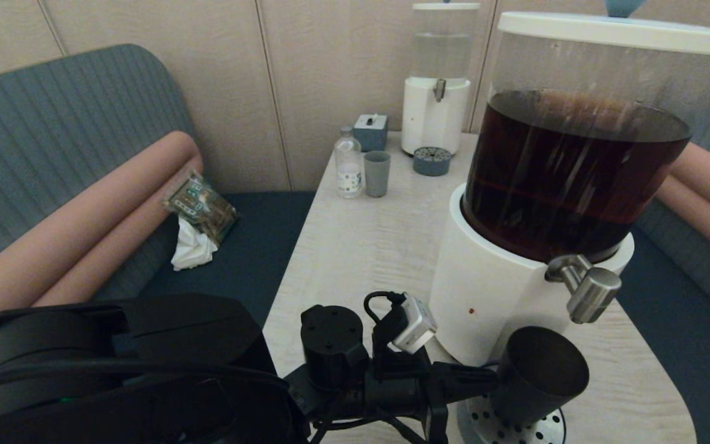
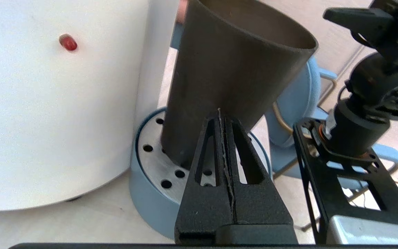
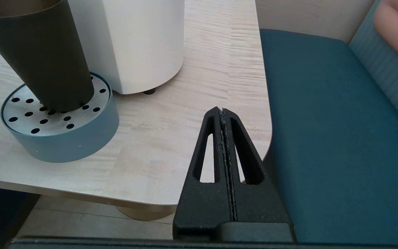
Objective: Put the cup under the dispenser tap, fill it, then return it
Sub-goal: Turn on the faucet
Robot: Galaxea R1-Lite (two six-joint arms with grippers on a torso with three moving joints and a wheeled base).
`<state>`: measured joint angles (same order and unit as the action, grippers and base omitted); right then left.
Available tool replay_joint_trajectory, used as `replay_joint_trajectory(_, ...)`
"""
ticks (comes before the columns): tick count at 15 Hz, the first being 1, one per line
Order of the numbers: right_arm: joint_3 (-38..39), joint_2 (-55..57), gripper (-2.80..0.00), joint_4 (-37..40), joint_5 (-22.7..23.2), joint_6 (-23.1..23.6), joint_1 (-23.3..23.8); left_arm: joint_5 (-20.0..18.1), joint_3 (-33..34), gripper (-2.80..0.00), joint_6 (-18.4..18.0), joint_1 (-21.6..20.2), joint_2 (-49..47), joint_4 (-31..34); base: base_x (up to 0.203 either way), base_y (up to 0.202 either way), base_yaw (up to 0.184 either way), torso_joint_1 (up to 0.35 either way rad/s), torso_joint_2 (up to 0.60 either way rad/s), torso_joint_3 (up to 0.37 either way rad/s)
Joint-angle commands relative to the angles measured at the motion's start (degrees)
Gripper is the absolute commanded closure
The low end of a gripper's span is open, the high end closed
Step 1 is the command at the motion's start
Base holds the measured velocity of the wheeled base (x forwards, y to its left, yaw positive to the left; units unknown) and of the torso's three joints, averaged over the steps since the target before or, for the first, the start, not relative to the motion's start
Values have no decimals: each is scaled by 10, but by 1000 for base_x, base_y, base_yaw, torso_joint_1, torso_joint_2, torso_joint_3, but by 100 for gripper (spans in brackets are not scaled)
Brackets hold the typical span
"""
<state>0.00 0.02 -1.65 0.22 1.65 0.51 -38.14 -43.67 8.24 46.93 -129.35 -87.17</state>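
The matte black cup (image 1: 540,370) rests on the round perforated drip tray (image 1: 551,424) in front of the large dispenser's white base (image 1: 484,290). It stands upright, its mouth a little below the brushed-steel tap (image 1: 588,291). My left gripper (image 1: 489,378) reaches in from the left, shut with nothing between its fingers. In the left wrist view its tips (image 2: 218,111) lie against the cup's wall (image 2: 233,76). My right gripper (image 3: 220,110) is shut and hangs over the table's near right corner, apart from the cup (image 3: 43,58); the head view does not show it.
At the table's far end stand a small white dispenser (image 1: 435,117), a grey-blue cup (image 1: 377,174), a clear bottle (image 1: 348,163) and a small grey box (image 1: 370,131). Blue bench seats (image 3: 327,121) flank the table. A snack bag and a tissue (image 1: 198,222) lie on the left seat.
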Motion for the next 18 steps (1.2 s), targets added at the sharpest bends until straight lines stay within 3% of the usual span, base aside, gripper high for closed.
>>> replay_joint_trajectory(1,5,0,0,0,0,0,-1,4,-4,0,1,1,-2,-5,0,0,0,0,0,0)
replay_joint_trajectory(18,5,0,0,0,0,0,0,5,-6,0,5,4,-6,-5,0,0,0,0,0,0)
